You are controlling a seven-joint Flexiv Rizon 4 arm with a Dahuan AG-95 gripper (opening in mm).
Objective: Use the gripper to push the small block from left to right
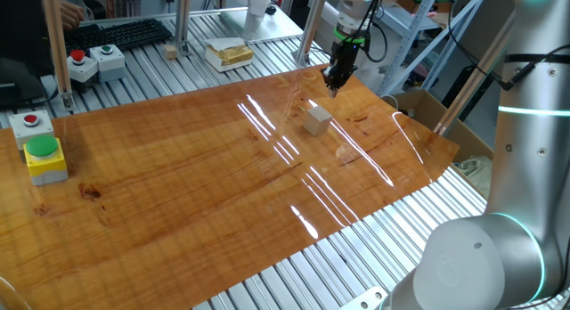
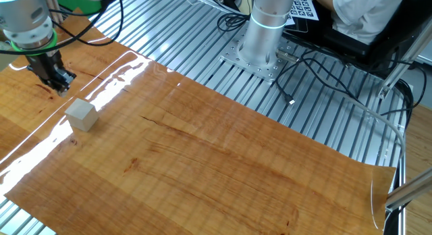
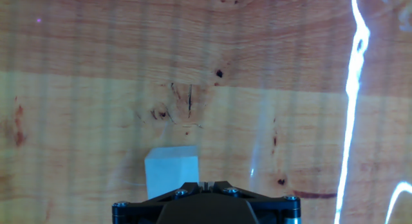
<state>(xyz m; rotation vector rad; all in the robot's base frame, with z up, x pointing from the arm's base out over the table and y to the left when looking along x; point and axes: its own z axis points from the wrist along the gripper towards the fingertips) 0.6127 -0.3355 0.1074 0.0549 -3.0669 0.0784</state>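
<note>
Small pale beige cube block [image 1: 316, 119] resting on glossy orange-brown wooden surface [image 1: 178, 194]; black pointed gripper [image 1: 332, 81] poised just beside it, apart, jaws closed together.

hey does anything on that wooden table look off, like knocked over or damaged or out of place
Nothing stands out. The small block sits flat and whole on the wooden board, with the gripper just beside it and apart from it. The bright streaks on the board are light reflections, and the dark marks are knots in the wood.
</note>
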